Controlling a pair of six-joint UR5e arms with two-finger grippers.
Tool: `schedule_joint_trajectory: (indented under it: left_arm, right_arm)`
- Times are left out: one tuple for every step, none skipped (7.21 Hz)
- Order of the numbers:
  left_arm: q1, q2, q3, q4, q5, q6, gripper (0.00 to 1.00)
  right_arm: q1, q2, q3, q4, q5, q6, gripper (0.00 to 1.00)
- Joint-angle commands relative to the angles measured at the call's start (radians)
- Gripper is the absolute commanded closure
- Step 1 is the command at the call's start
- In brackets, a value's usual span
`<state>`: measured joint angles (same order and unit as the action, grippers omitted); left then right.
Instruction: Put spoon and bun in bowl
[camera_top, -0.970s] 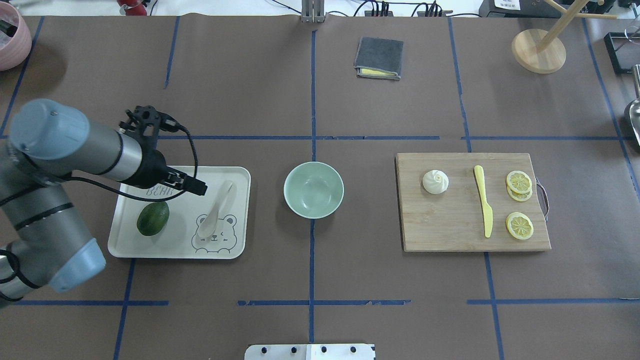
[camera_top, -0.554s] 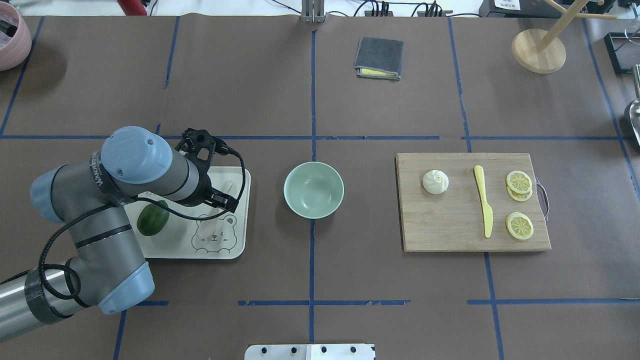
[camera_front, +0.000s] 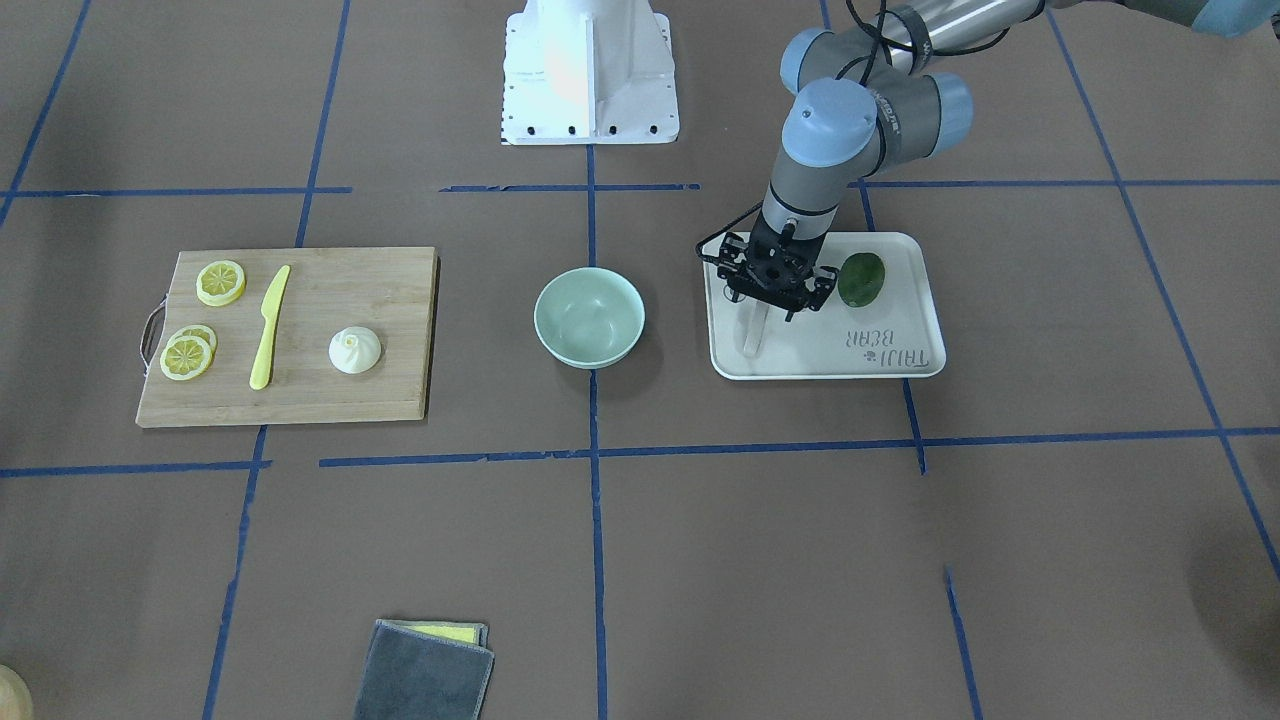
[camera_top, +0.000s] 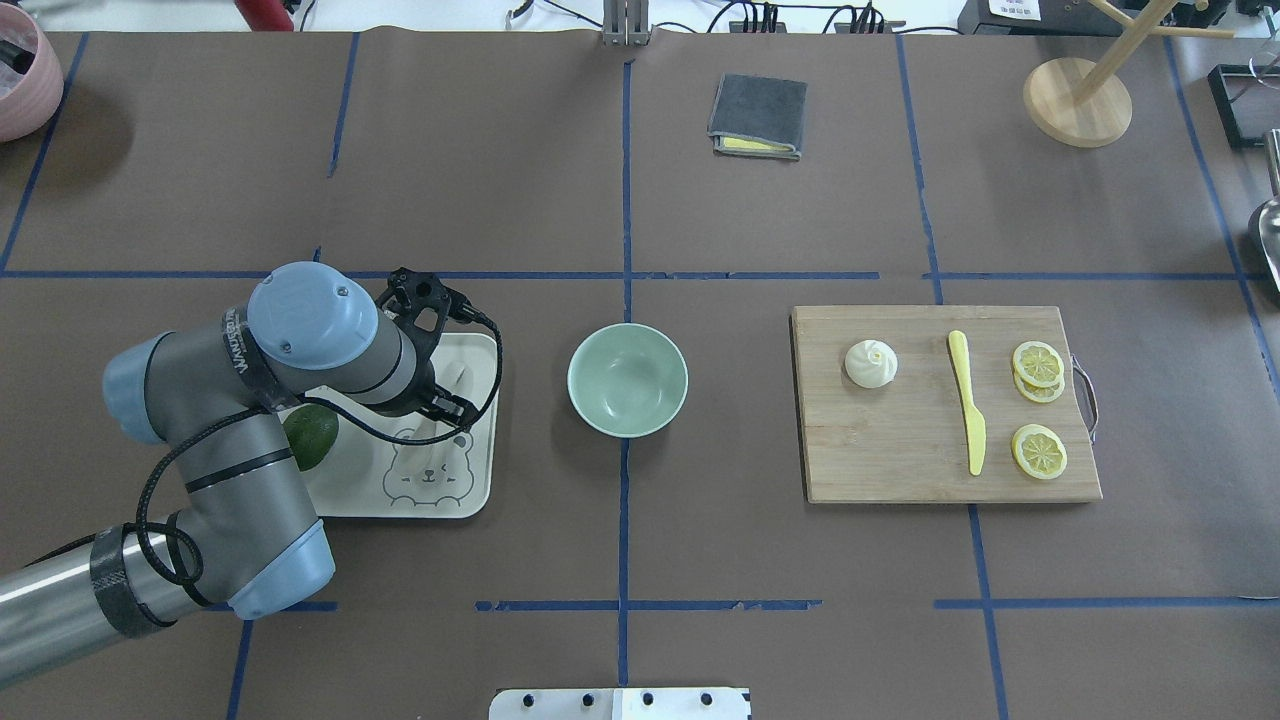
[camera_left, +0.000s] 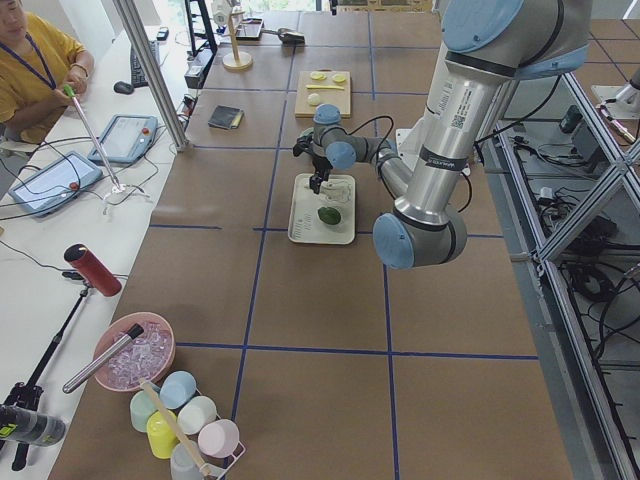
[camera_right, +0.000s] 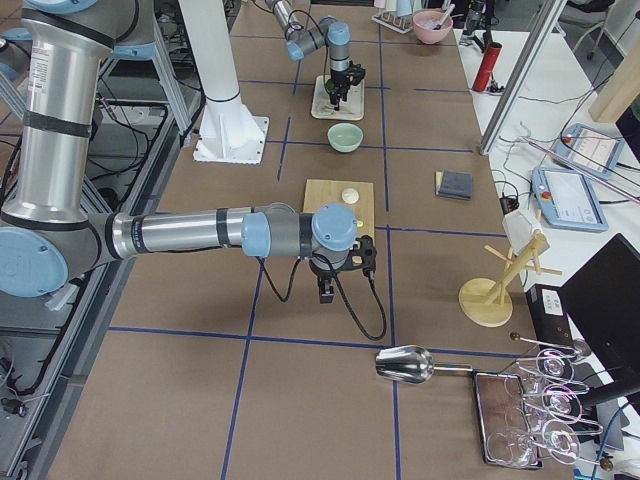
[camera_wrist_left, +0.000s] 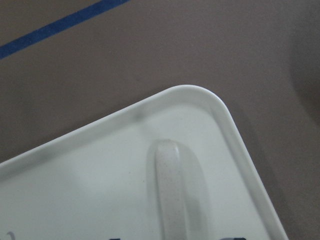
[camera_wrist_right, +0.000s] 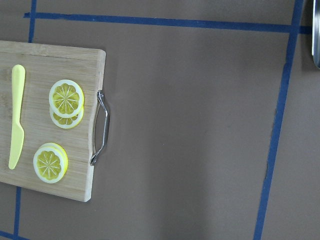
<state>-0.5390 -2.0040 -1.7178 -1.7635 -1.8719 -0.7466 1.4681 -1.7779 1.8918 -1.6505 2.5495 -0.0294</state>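
While the bowl (camera_top: 627, 380) sits empty, nothing is done yet: spoon (camera_front: 752, 336) lies on the tray (camera_front: 900, 368) to its left, bun (camera_top: 871, 363) on the cutting board (camera_top: 900, 460) to its right. Left gripper (camera_front: 772, 290) hovers over the spoon, and its jaws are wide open. The jaw spread can't be told for the right gripper (camera_right: 328, 285), which hangs beyond the board's right end.

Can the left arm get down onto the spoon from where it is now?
Probably yes: the left gripper hangs directly over the spoon on the tray, the green fruit lies apart to one side, and nothing covers the handle.
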Motion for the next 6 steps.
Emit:
schedule_joint_trajectory:
  left_arm:
    - [0.001,-0.002,0.013,-0.007,-0.001,0.004,0.41]
    - [0.001,-0.002,0.017,-0.01,-0.001,0.006,0.43]
    - [0.001,-0.007,0.02,-0.019,-0.001,0.006,0.45]
    - [0.001,-0.007,0.023,-0.024,-0.001,0.004,0.52]
    - [0.001,-0.007,0.024,-0.025,-0.003,0.006,0.6]
    - [0.001,-0.007,0.024,-0.024,-0.003,0.004,0.79]
  right_arm:
    - [-0.002,0.0,0.0,0.0,0.003,0.002,0.0]
    - [0.0,-0.002,0.0,0.0,0.003,0.002,0.0]
    - [0.0,0.0,-0.002,0.0,0.003,0.002,0.0]
    - [0.0,0.0,0.0,0.0,0.003,0.002,0.0]
    - [0.0,-0.002,-0.002,0.0,0.003,0.002,0.0]
    - [-0.002,-0.002,-0.002,0.0,0.003,0.003,0.0]
